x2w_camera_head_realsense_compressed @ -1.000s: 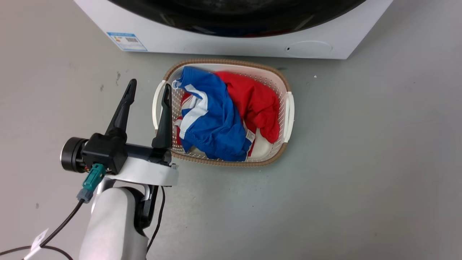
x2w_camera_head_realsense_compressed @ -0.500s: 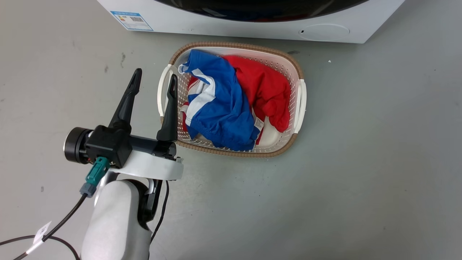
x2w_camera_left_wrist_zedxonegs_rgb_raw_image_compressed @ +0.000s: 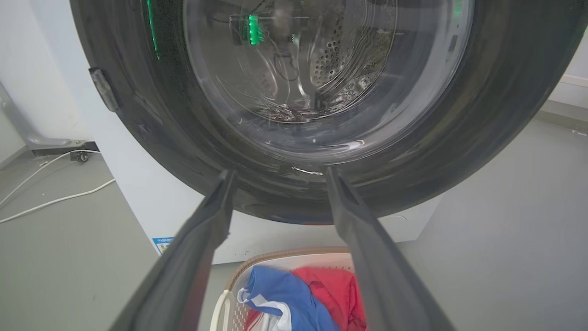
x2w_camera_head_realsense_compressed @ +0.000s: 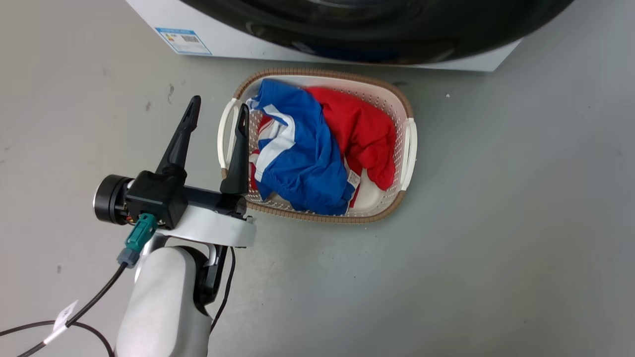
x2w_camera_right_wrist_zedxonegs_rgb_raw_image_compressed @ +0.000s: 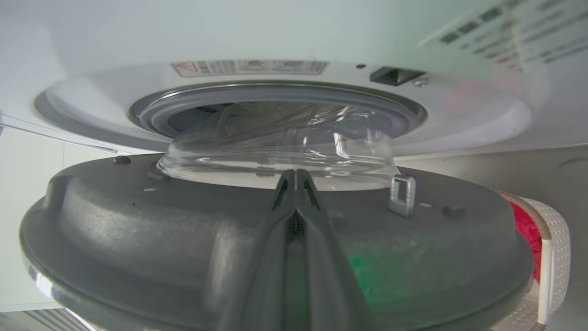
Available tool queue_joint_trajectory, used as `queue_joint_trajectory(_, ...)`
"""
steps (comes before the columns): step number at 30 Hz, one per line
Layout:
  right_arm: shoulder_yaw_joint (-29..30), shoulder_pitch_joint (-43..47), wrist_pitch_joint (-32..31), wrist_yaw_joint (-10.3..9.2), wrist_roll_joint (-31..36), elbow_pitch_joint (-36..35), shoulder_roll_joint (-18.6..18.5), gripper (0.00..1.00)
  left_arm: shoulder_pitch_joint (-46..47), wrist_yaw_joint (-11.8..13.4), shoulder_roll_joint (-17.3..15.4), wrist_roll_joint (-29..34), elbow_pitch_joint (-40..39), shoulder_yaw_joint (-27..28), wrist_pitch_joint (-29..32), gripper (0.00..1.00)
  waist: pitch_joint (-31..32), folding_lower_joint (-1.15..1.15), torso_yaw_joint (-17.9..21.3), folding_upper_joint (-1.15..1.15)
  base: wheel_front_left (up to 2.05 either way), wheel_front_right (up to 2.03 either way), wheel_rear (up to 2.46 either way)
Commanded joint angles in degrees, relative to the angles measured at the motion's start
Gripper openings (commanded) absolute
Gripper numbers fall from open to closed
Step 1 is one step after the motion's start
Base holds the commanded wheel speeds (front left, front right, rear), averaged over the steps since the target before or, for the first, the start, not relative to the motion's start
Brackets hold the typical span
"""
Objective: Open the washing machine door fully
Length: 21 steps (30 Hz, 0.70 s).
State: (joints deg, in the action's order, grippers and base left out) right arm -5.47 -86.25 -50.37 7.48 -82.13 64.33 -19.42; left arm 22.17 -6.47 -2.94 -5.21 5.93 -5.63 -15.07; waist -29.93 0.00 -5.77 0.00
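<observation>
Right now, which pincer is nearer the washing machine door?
Right. The right pincer, shut, lies close over the door on its grey inner side, tips by the glass bowl. The left pincer, open, hangs back from its front, above the laundry basket's edge.

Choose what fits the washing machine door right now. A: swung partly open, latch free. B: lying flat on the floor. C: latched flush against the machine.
A: the right wrist view shows the washing machine door standing away from the white machine front, its metal latch hoop clear of the lock slot.
</observation>
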Motion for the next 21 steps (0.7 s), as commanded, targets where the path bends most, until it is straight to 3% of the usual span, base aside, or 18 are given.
queue_joint_trajectory(1, -0.56, 1.68, -1.04, 0.02, 0.25, -0.39, 0.99, 0.00, -0.03, 0.30, 0.06, 0.34, 0.15, -0.16, -0.14, 1.00, 0.89, 0.00, 0.11, 0.00, 0.00, 0.00, 0.00)
queue_joint_trajectory(9, -2.23, 9.43, -6.81, 0.02, 0.12, -5.12, 2.86, 0.00, -2.60, 0.78, 0.06, 0.30, 1.43, -0.86, -0.14, 1.00, 5.65, 0.00, 1.03, 0.00, 0.00, 0.00, 0.00)
queue_joint_trajectory(21, -3.38, 26.93, -13.16, 0.02, -1.71, -17.53, 7.21, 0.00, -9.22, 1.13, 0.06, -1.35, 2.88, -0.86, -0.14, 1.00, 14.31, 0.00, 0.74, 0.00, 0.00, 0.00, 0.00)
